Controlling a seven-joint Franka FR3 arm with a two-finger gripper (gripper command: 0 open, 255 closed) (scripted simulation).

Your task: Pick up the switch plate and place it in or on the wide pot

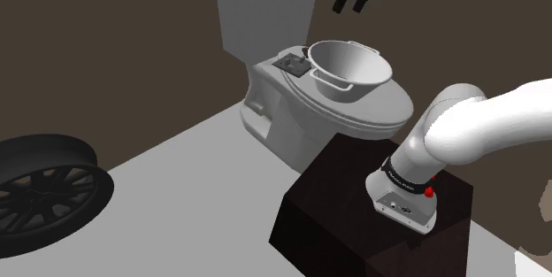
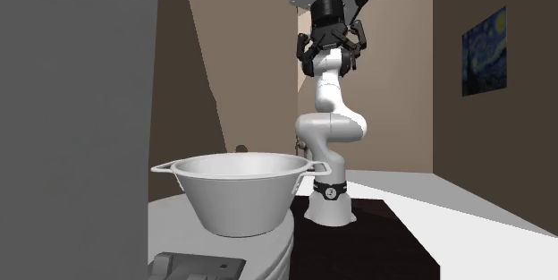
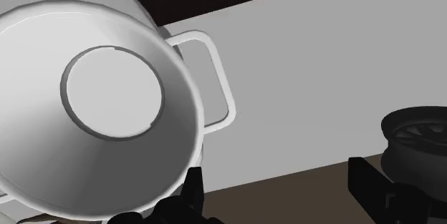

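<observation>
Claw (image 1: pixel 350 4) hangs spread and empty above one wide pot (image 1: pixel 349 70) beside seemingly one dark switch plate (image 1: pixel 294 65).

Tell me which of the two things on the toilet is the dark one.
The switch plate, lying flat; the pot beside it is pale and deep, with handles.
</observation>
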